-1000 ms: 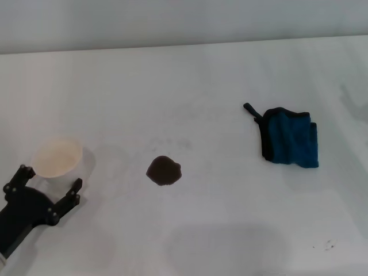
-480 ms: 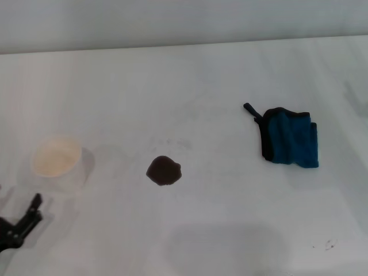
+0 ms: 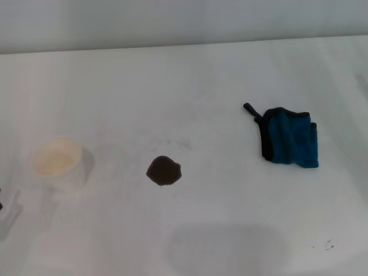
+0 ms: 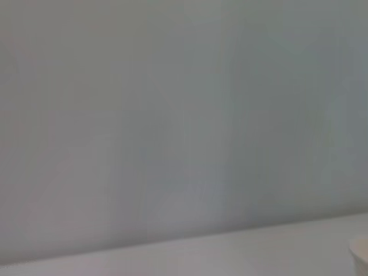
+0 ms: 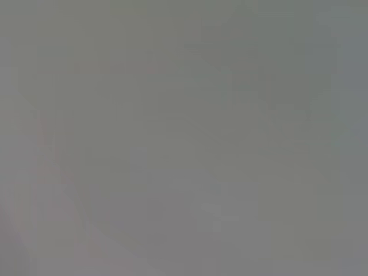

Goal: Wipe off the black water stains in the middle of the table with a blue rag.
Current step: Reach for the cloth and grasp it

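The small dark brown-black water stain [image 3: 164, 171] sat mid-table [image 3: 190, 75] — the folded teal-blue rag [image 3: 289, 138] lay apart, untouched, a white paper cup [image 3: 57, 162] opposite; neither gripper's jaws showed.

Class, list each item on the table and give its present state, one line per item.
black water stains: unwiped, one dark blotch mid-table.
blue rag: folded, lying flat right of the blotch, untouched.
paper cup: upright, left of the blotch.
table: white, faintly smudged.

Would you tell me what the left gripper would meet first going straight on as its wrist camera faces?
Probably nothing until the grey wall; the paper cup sits off to one side.
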Robot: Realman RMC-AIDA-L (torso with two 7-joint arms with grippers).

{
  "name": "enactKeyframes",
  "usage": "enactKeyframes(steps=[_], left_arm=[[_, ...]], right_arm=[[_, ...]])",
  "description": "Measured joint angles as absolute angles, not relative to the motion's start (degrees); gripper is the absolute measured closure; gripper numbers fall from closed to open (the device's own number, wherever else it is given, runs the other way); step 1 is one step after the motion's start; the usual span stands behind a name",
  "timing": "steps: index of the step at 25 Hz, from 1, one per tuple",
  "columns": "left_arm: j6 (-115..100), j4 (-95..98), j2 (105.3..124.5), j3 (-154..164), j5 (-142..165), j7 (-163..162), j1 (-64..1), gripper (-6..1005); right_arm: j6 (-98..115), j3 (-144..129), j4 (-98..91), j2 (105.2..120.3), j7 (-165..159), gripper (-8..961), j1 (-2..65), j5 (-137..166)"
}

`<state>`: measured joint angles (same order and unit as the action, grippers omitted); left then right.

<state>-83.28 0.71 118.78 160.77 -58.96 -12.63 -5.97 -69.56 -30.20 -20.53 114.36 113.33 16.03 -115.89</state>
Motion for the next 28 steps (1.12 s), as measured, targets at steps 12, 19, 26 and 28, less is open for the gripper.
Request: enactKeyframes(steps=[12,19,26,28], left_arm=[[-86.9,-6.2,118.57,160.8,-59.9,-17.7,-11.4,119],[-87.2,-7.9,118.44,160.8,-59.9,-18.5,-14.1,119],[-87.2,-9.5,118.41,161.1,-59.9,-18.3,-16.1,118],[-87.2,-10.4,118.37,161.1,-59.9,-18.4,-16.7,117]], right_arm=[[-75.3,-31.0,-42.3,110.51,62.6,155,16.8,-89.5],[-88.7,-32.9,-50.4,107.25,46.7,152,21.3,-78.8],[-94.1,-40.2,-76.7,111.92,31.2,148,21.1,-65.2],[-95.7,-41.7,-84.6,113.46,27.1,147,21.0,-59.6]])
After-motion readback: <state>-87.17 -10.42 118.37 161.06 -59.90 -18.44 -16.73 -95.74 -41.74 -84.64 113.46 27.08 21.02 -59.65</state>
